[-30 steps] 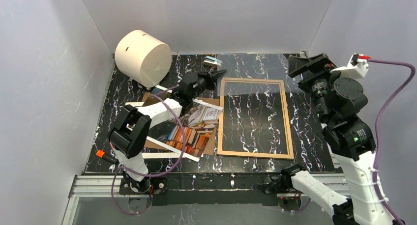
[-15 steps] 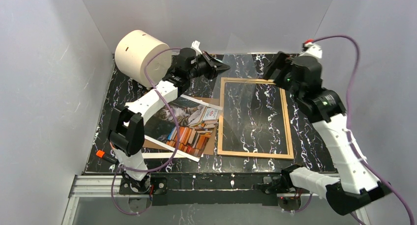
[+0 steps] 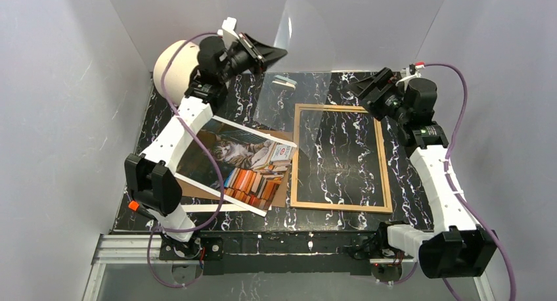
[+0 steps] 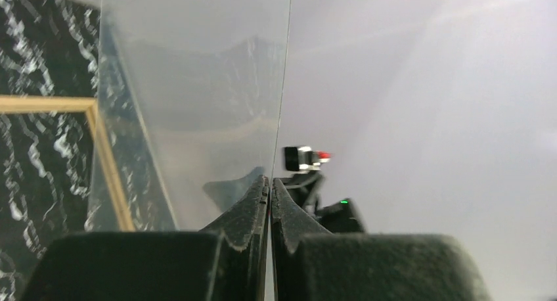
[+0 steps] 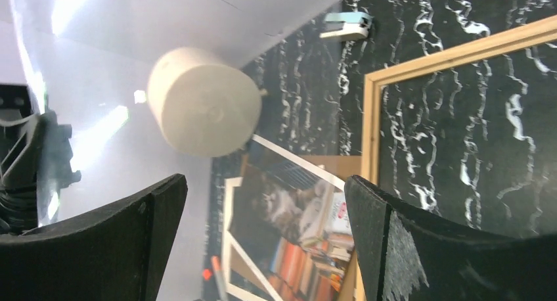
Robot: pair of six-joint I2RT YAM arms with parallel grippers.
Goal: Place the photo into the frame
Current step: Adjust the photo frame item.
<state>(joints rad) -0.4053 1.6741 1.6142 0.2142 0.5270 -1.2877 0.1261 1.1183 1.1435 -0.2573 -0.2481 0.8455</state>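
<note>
Left end effector (image 3: 284,50) raised high, clenched on clear sheet (image 3: 303,48) (probably glazing); right end effector (image 3: 368,89), arm outstretched, gaping near frame (image 3: 340,206).

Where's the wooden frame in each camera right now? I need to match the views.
Top external: the frame lies flat, centre-right on the table.
Left wrist: frame corner at the left edge, partly behind the clear sheet.
Right wrist: frame corner on the right.
Shared landmark: black marbled table inside the frame.
</note>
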